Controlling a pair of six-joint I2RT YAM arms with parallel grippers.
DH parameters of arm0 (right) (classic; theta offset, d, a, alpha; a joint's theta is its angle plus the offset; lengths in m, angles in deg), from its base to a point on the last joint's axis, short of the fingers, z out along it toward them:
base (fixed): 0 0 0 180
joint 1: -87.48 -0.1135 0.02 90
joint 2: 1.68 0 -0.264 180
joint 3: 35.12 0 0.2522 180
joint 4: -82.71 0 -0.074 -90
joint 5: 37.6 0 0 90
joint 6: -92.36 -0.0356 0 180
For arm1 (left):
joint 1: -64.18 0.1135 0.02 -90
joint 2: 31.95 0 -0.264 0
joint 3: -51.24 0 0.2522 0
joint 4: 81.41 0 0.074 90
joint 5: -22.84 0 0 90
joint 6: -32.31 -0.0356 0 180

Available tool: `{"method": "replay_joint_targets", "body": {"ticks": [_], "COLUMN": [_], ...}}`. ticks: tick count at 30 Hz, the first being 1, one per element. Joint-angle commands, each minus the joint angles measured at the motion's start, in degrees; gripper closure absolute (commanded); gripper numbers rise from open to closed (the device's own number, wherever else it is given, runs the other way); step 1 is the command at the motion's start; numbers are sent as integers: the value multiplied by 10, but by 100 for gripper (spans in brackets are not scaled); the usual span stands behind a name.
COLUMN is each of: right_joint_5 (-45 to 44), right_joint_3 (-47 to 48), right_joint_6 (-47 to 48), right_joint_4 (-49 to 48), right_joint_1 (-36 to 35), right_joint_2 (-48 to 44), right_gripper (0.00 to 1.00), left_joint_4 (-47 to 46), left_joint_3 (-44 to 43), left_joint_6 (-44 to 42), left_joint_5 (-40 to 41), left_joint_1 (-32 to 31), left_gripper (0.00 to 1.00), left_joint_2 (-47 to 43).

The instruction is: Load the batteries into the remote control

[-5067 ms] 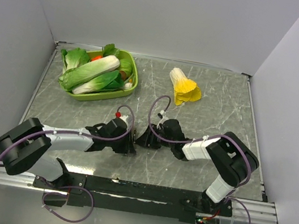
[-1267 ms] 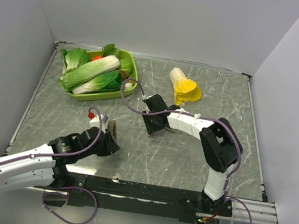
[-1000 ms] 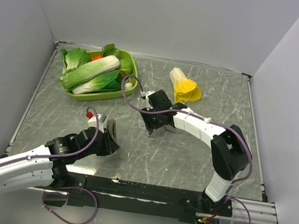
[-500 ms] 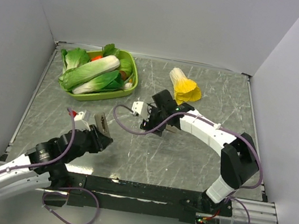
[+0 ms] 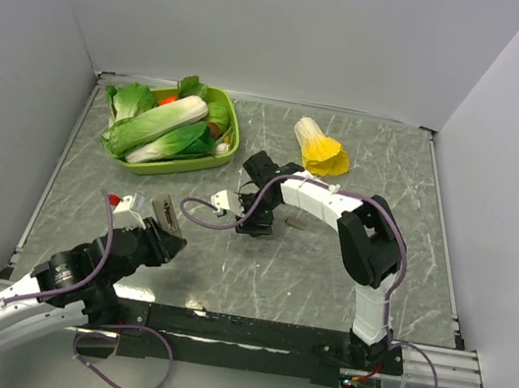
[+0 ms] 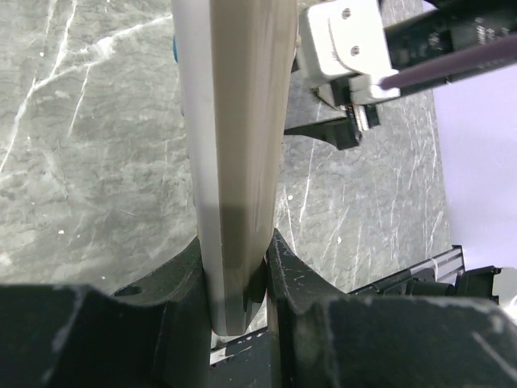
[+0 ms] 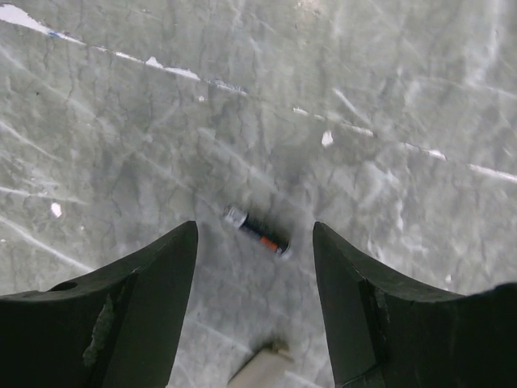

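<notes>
Marble-look table, plastic nearly everywhere.
The table (image 7: 388, 105) has a grey marble pattern with white veins and a smooth, dull sheen. The remote control (image 6: 242, 162) is smooth matt beige-grey plastic with a paler white edge. The battery (image 7: 257, 229) wears a glossy dark wrap with a bare metal end. The fingers (image 7: 137, 307) of the right gripper (image 7: 254, 230) are matt black plastic, faintly scuffed. The tray (image 5: 233, 138) is shiny green plastic.
</notes>
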Motion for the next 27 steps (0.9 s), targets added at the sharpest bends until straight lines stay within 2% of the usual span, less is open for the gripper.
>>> {"method": "replay_joint_targets", "body": {"ticks": [1, 12, 21, 27], "right_joint_5": [31, -3, -35, -40], "right_joint_3": [40, 24, 7, 6], "right_joint_6": [46, 45, 41, 29], "right_joint_4": [43, 27, 21, 27], "right_joint_1": [2, 1, 2, 1], "right_joint_2": [23, 48, 55, 61], "right_gripper": [36, 43, 45, 67], "left_joint_4": [-4, -7, -9, -13], "left_joint_3": [-21, -19, -18, -17], "left_joint_6": [6, 5, 4, 4], "left_joint_5": [15, 9, 6, 4], "left_joint_1": [2, 2, 2, 3], "left_gripper": [99, 99, 99, 99], "left_joint_2": [-8, -7, -4, -3]}}
